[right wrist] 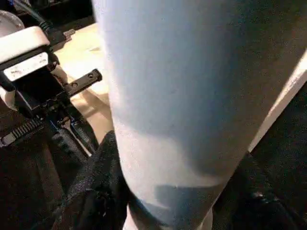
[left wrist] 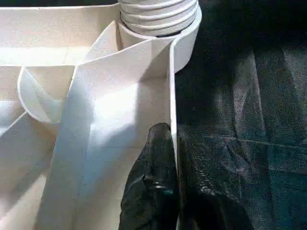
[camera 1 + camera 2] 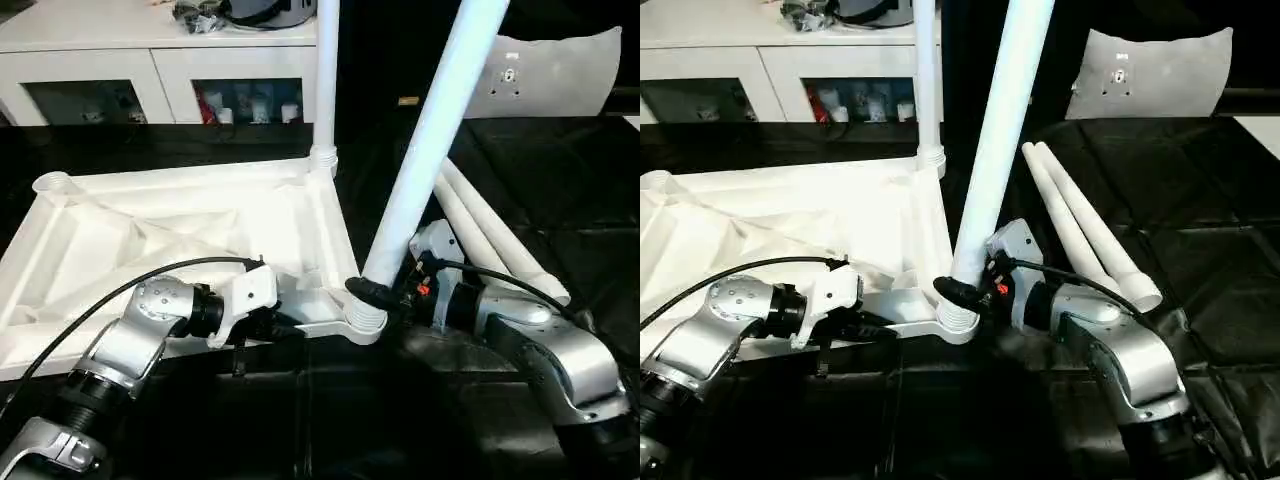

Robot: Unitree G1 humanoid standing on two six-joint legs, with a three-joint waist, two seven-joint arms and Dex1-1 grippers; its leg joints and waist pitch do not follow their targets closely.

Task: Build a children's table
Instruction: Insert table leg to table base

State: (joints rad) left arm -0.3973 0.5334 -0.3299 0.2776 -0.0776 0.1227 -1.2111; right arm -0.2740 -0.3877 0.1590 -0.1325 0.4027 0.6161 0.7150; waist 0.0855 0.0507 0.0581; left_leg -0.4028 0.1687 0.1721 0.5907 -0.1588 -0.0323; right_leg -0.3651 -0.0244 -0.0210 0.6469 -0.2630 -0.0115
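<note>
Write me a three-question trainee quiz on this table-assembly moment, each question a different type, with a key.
1. True or false: the right hand grips a leg that leans in the near corner socket.
2. How many legs lie loose on the black cover? A) one B) two C) four
3. Fill in: the left hand is shut on the tabletop's ____.

Key
1. True.
2. B: the two loose legs lie side by side, right of the tabletop; another leg stands upright in the far corner.
3. The rim.

Black-covered work table carries the upturned table top and two loose legs.
</note>
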